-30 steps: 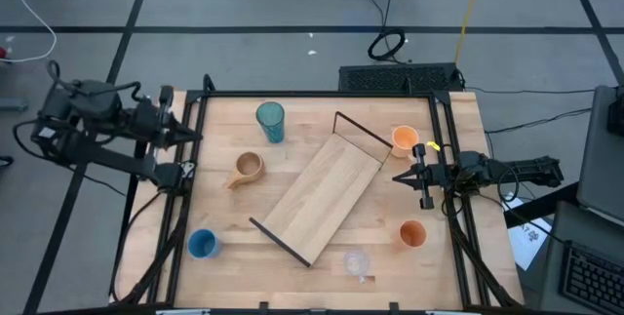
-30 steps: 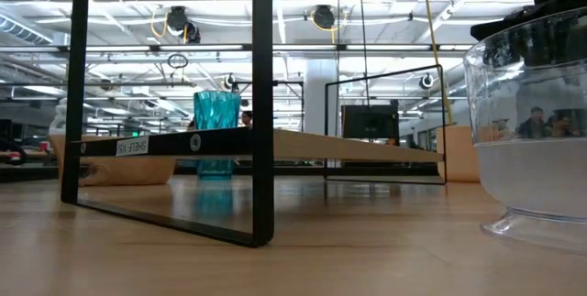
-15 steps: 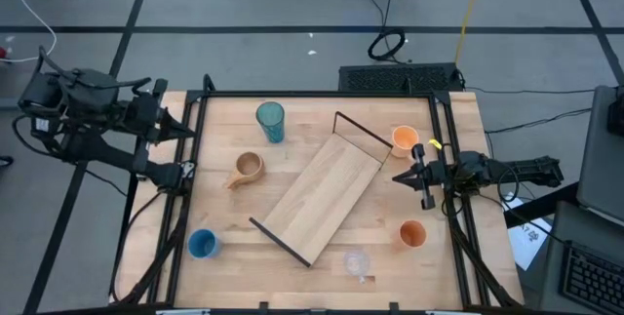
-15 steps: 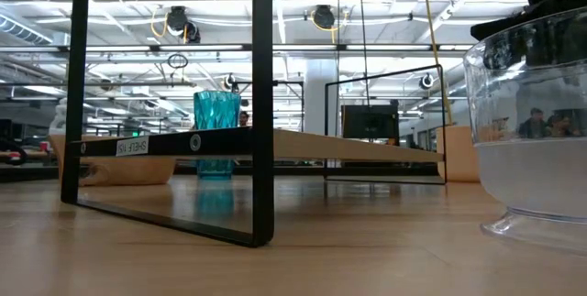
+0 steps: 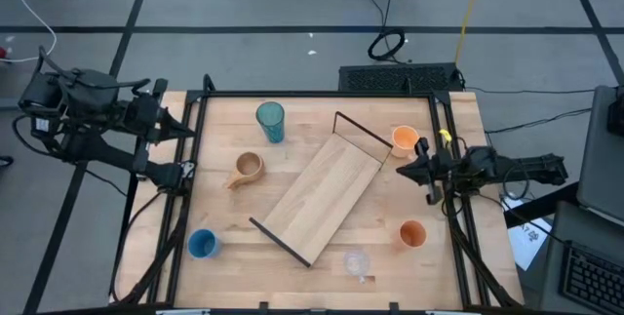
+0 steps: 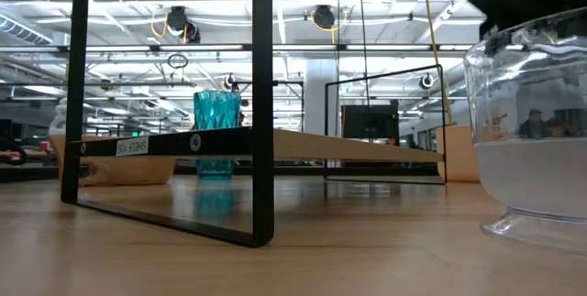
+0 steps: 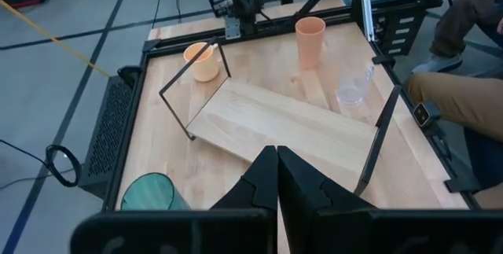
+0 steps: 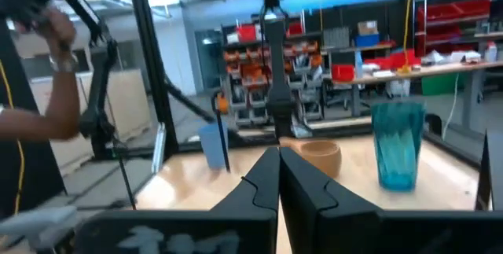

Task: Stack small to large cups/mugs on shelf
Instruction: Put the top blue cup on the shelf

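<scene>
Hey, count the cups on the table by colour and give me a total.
Orange: 2
Teal: 1
Blue: 1
Tan mug: 1
Clear: 1
Total: 6

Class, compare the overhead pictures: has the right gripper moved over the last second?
Yes, slightly. In the high view the right gripper, shut, has swung from beside the shelf's black end rail toward the nearby orange cup.

Six cups point(image 5: 270, 120) scattered around shelf point(image 5: 322, 196)
</scene>
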{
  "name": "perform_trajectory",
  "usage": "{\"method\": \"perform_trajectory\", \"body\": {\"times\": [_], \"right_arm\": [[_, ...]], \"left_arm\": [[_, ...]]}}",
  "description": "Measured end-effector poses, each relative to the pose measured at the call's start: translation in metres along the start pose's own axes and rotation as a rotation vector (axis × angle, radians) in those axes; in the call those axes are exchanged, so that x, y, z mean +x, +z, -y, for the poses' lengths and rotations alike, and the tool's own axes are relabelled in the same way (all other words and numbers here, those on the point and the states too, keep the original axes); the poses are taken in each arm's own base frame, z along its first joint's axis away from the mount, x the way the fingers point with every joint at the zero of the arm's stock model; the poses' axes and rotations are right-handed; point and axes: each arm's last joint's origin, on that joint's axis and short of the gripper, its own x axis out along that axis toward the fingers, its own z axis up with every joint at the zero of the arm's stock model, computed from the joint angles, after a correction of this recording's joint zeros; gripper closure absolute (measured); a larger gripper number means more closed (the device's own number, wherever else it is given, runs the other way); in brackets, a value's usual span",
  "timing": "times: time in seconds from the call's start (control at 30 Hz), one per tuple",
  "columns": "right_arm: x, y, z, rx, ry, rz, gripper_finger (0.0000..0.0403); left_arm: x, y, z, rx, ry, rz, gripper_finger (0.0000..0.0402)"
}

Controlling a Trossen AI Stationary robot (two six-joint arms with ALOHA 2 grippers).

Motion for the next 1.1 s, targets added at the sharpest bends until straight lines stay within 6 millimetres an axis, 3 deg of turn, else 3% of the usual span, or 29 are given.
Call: {"method": "perform_trajectory", "body": {"times": [0.3,0.57,0.8,0.97,1.1], "right_arm": [[0.029,0.066,-0.011,-0.054,-0.007,-0.100,0.0403],[0.055,0.141,-0.022,-0.115,-0.013,-0.204,0.0403],[0.067,0.200,-0.031,-0.131,-0.014,-0.226,0.0403],[0.077,0.224,-0.035,-0.025,-0.031,-0.201,0.0403],[0.086,0.223,-0.035,-0.025,-0.032,-0.206,0.0403]], "left_arm": [[0.001,0.004,-0.001,0.016,0.020,0.031,0.0396],[0.003,0.005,-0.001,0.010,0.019,0.027,0.0396],[0.005,0.005,-0.001,0.011,0.018,0.018,0.0396],[0.007,0.006,0.000,0.012,-0.003,0.010,0.0396],[0.012,0.004,0.000,0.000,-0.009,-0.008,0.0396]]}}
